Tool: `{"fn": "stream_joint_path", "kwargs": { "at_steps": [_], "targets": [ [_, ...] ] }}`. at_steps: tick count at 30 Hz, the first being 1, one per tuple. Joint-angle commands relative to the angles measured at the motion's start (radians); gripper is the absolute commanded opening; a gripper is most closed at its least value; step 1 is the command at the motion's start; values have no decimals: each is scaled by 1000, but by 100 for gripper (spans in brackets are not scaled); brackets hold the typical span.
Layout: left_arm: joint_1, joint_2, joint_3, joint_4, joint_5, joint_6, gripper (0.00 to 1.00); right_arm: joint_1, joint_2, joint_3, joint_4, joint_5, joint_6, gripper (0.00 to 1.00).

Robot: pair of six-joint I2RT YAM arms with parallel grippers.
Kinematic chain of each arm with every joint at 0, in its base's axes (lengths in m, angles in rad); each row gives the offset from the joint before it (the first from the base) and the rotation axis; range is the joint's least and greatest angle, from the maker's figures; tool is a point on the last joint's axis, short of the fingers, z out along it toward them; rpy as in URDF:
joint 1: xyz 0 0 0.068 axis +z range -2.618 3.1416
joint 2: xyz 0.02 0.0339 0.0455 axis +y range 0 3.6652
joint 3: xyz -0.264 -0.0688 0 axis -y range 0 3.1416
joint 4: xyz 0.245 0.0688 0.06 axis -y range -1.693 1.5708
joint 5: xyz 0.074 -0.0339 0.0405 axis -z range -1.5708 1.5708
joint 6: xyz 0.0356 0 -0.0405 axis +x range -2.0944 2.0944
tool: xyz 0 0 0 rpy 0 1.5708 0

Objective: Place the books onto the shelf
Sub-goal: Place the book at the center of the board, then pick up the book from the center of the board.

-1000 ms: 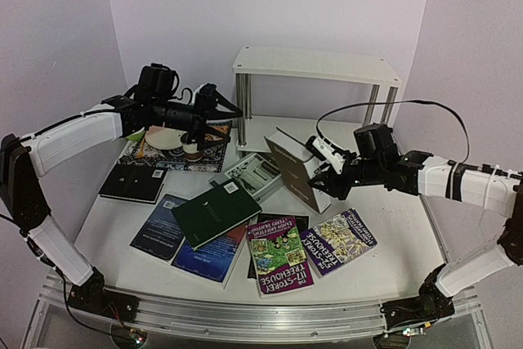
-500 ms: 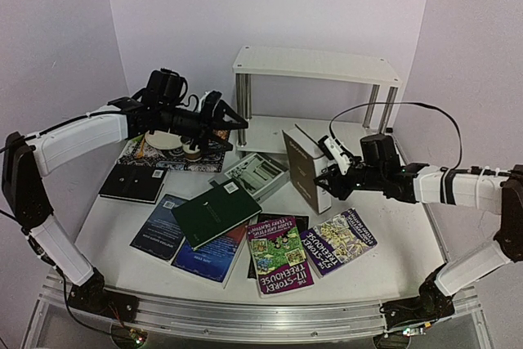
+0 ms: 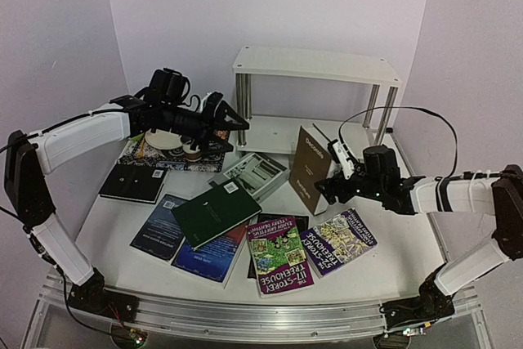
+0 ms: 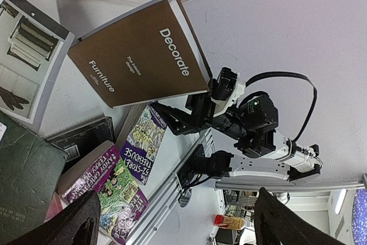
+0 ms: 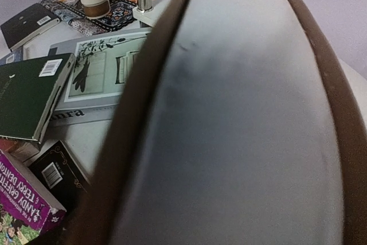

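Note:
The shelf [image 3: 315, 65] stands at the back of the table on chrome legs. The thick "Decorate" book [image 3: 312, 169] stands upright on the table in front of the shelf's lower board [image 3: 268, 132]. My right gripper [image 3: 333, 187] is at the book's right edge; its fingers are hidden, and the book's page edge [image 5: 241, 130] fills the right wrist view. My left gripper [image 3: 232, 120] hangs open and empty by the shelf's left leg, facing the book [image 4: 140, 55]. A green book [image 3: 214, 212], a grey-white one [image 3: 255, 173], a black one [image 3: 133, 183] and two purple paperbacks [image 3: 280, 252] lie flat.
A patterned placemat [image 3: 212, 157] at the back left carries a plate [image 3: 166, 138] and a small cup [image 3: 192, 150]. Blue books [image 3: 159, 230] lie under the green one. The walls stand close behind and beside the shelf.
The "Decorate" book has gone from leaning left to standing upright, and has shifted right. My right arm has dropped lower beside it. My left gripper has edged right toward the shelf leg.

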Motion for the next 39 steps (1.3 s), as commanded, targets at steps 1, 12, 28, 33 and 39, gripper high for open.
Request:
{"fn": "stream_joint_path", "kwargs": {
  "at_steps": [1,12,28,33,39],
  "targets": [
    [-8,9,57,-1,-4,24,93,-4,-62,-14,57,73,22,96],
    [-10,-2,59,-30,-11,48,93,-3,-141,41,-43,122,70,98],
    [-11,-30,21,-69,1,88,94,-4,-331,116,-426,48,72,98],
    [-10,-45,5,-73,2,96,94,-4,-377,112,-483,172,210,98],
    [-10,-63,-19,-73,3,97,94,-4,-387,72,-520,327,373,98]
  ]
}}
